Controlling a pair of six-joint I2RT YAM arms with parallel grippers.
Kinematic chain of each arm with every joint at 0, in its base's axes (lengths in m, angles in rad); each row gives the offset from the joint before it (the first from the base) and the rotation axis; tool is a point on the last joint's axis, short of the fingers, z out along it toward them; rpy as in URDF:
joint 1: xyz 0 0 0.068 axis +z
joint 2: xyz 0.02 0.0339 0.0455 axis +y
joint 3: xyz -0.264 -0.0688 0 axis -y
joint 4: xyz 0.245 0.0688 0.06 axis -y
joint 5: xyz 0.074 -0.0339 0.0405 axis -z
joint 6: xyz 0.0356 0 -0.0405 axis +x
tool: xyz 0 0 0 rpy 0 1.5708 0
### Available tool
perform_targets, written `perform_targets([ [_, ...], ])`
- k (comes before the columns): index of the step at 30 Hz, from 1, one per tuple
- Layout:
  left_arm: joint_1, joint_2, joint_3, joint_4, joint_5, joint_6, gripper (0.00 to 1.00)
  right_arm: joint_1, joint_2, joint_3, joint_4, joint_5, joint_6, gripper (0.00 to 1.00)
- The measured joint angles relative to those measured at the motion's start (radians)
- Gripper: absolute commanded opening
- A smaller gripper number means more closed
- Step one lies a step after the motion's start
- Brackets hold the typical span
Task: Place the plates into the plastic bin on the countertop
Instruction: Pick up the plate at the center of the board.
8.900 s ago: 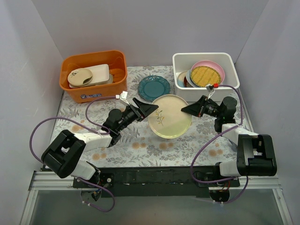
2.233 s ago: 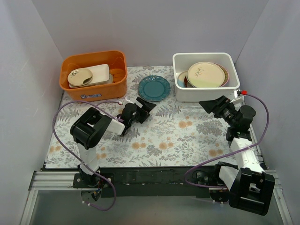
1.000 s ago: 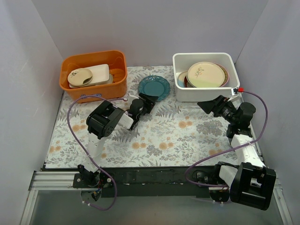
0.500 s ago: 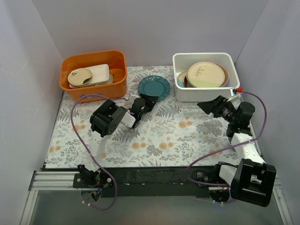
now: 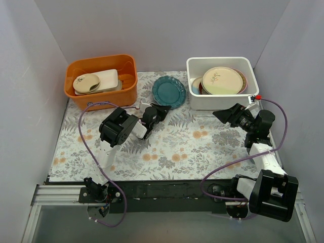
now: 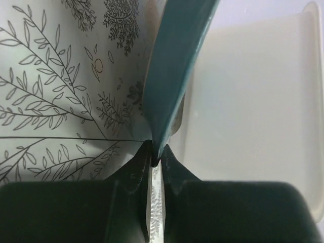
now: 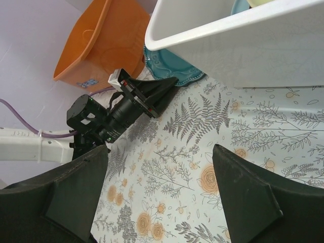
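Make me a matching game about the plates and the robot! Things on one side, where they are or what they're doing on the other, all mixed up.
1. teal plate
2. leaf-sprig plate
3. orange tub
4. right fingers

A. on top of the pile in the white bin
B. open, holding nothing
C. pinched by the left fingers
D. holds cream dishes

Pairs: 1-C, 2-A, 3-D, 4-B

The left arm (image 5: 119, 129) and the right arm (image 5: 264, 152) have black joint blocks and white link covers. A purple cable (image 5: 79, 126) runs along each. The left gripper (image 5: 160, 109) and the right gripper (image 5: 221, 114) carry black wedge-shaped fingers (image 7: 243, 187). A small red part (image 5: 258, 96) sits on the right wrist.
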Motion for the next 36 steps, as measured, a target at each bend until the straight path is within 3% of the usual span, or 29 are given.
perform_targets([
  [11,-0.003,-0.071,-0.163,0.083,-0.03,-0.011,0.0,0.0,0.014,0.0,0.015,-0.014,0.001,0.9],
  [20,-0.001,-0.191,-0.263,0.025,-0.032,0.014,0.0,0.0,0.023,0.0,0.023,-0.033,0.002,0.91],
  [36,0.006,-0.369,-0.425,-0.018,0.114,0.158,0.0,0.0,0.024,0.0,0.042,-0.071,0.024,0.91],
])
